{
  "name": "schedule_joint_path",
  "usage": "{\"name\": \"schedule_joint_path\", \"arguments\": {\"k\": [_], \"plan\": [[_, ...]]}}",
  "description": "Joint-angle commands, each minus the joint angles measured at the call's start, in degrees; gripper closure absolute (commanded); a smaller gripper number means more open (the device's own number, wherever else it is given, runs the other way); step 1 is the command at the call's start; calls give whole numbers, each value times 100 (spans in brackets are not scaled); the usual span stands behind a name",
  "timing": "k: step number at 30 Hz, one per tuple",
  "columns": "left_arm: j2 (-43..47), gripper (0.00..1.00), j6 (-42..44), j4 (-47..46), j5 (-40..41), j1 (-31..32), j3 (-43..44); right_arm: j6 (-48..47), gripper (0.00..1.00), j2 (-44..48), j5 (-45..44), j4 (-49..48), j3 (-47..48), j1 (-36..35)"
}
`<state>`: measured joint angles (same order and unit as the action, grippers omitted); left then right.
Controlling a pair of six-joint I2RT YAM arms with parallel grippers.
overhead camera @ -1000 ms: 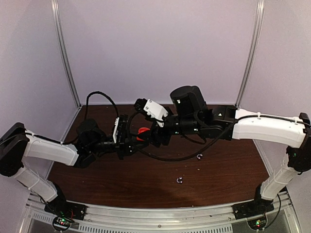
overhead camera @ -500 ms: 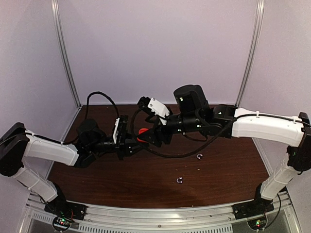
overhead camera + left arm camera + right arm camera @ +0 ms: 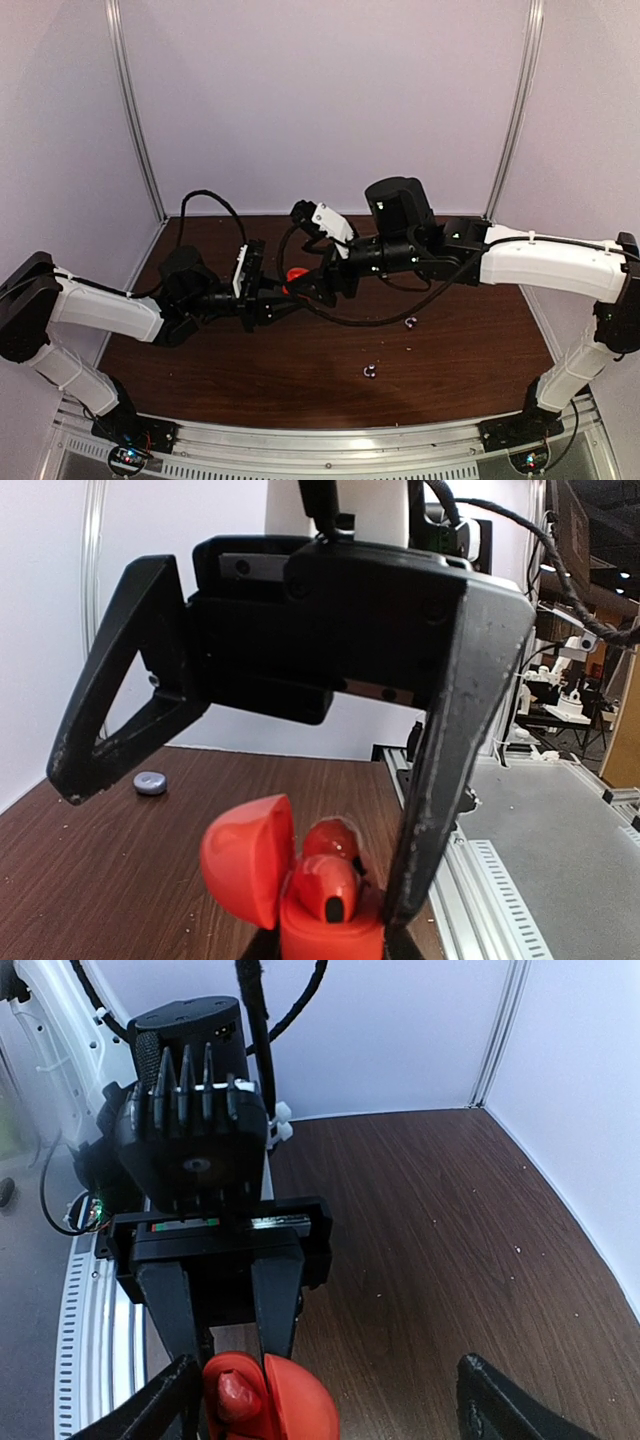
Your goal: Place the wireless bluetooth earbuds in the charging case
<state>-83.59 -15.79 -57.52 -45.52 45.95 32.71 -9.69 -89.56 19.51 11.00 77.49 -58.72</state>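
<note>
Red charging case, gripped, well inside table edges.

- Top external: diffuse light from overhead, medium bright; walls carry a mauve cast; table dark, shadows on it barely separable.
- Same view: frame posts lean toward the edges, a wide-angle distortion; small loose items on the table resolve only as faint specks.
- Left wrist: right gripper backlit, near silhouette against the bright walls; charging case blurred, with a soft sheen.
- Right wrist: even light, dull glare on the wood; own fingertips at the bottom edge out of focus.
</note>
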Motion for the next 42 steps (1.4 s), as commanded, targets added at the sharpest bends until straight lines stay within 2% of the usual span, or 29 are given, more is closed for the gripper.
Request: {"name": "schedule_joint_path", "arguments": {"k": [1, 10, 15, 42], "plan": [[3, 100, -63, -759, -265, 72, 148, 4, 11, 187, 137, 28, -211, 132], [-41, 100, -91, -736, -214, 72, 196, -46, 5, 471, 613, -115, -286, 150], [-54, 100, -115, -743, -158, 72, 201, -15, 4, 766, 951, -301, -371, 150], [18, 100, -229, -673, 41, 72, 261, -85, 17, 439, 1934, -154, -481, 155]]}}
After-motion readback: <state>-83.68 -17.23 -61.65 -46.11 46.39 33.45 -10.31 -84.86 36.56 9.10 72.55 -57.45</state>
